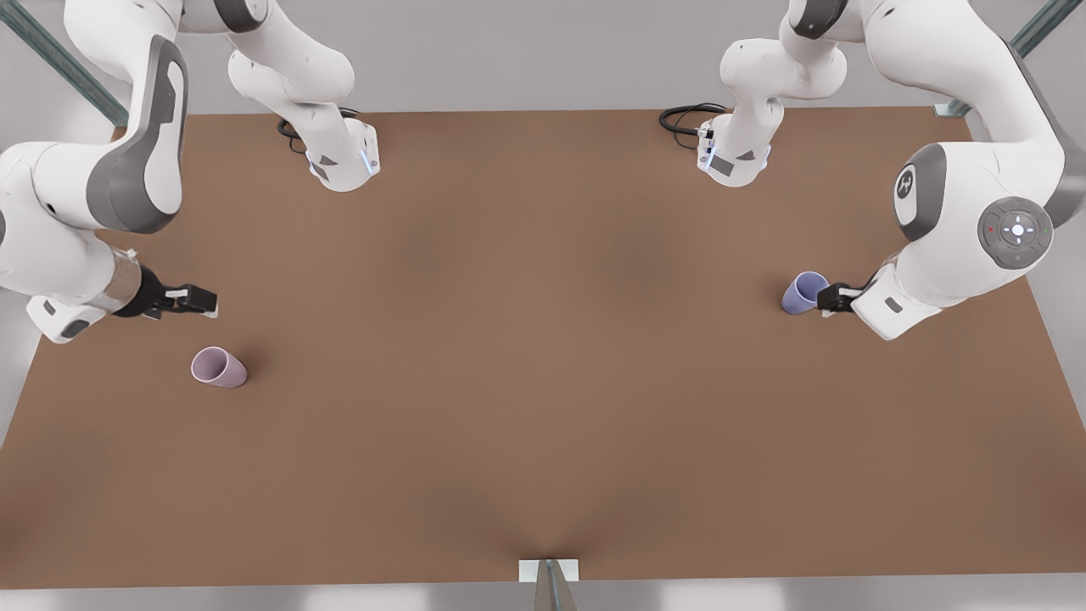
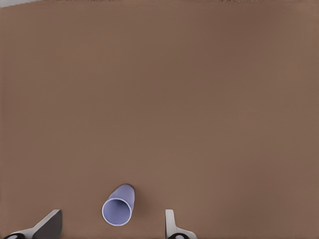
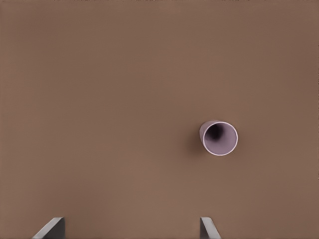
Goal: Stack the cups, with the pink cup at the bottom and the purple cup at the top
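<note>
The purple cup [image 1: 803,293] stands upright on the brown table [image 1: 543,356] at the front view's right. My left gripper [image 1: 831,299] is right beside it, on its outer side. In the left wrist view the purple cup [image 2: 118,205] sits between the spread fingers of my left gripper [image 2: 109,225], nearer one finger, and neither finger visibly touches it. The pink cup [image 1: 219,367] stands upright at the front view's left. My right gripper [image 1: 200,301] hovers behind it, open and holding nothing. In the right wrist view the pink cup [image 3: 219,138] lies well ahead of my right gripper [image 3: 129,228].
Both arm bases [image 1: 344,161] are mounted at the far edge of the table, with black cables [image 1: 683,119] beside them. A small white bracket [image 1: 548,570] sits at the middle of the near edge. Wide bare tabletop lies between the two cups.
</note>
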{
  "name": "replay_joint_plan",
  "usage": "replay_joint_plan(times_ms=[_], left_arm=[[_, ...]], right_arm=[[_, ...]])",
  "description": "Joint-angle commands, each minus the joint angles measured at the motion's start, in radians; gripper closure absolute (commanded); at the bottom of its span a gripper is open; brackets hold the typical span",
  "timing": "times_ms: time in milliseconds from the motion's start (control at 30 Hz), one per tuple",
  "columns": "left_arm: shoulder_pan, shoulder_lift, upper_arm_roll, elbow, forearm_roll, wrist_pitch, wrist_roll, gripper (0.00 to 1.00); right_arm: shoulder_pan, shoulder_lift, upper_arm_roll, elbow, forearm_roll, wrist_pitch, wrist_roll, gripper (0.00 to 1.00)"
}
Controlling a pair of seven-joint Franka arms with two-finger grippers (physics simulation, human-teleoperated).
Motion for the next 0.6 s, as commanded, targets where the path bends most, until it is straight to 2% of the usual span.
replay_joint_plan(times_ms=[0,100,133,167,200,267,433,567], left_arm=[[0.002,-0.001,0.0,0.0,-0.001,0.014,0.027,0.0],[0.003,0.012,0.002,-0.006,-0.003,0.02,0.014,0.0],[0.003,0.012,0.005,-0.006,-0.003,0.022,0.014,0.0],[0.003,0.012,0.016,-0.007,-0.006,0.02,0.014,0.0],[0.002,0.012,0.016,-0.007,-0.006,0.02,0.014,0.0],[0.003,0.01,0.016,-0.027,-0.01,0.02,0.014,0.0],[0.005,0.013,0.025,-0.027,-0.029,0.02,0.016,0.0],[0.005,0.016,0.032,-0.027,-0.029,0.018,0.016,0.0]], right_arm=[[-0.005,-0.008,0.003,-0.02,-0.014,0.068,-0.046,0.0],[0.004,-0.007,-0.006,-0.039,-0.015,0.103,-0.059,0.0],[0.003,-0.003,-0.026,-0.082,-0.015,0.19,-0.069,0.0],[0.003,0.006,-0.061,-0.104,-0.014,0.264,-0.212,0.0],[0.004,0.018,-0.09,-0.108,-0.011,0.264,-0.257,0.0],[-0.008,0.059,-0.092,-0.139,0.008,0.267,-0.261,0.0],[-0.094,0.233,-0.101,-0.027,0.048,0.275,-0.444,0.0],[-0.161,0.325,-0.101,-0.012,0.077,0.352,-0.54,0.0]])
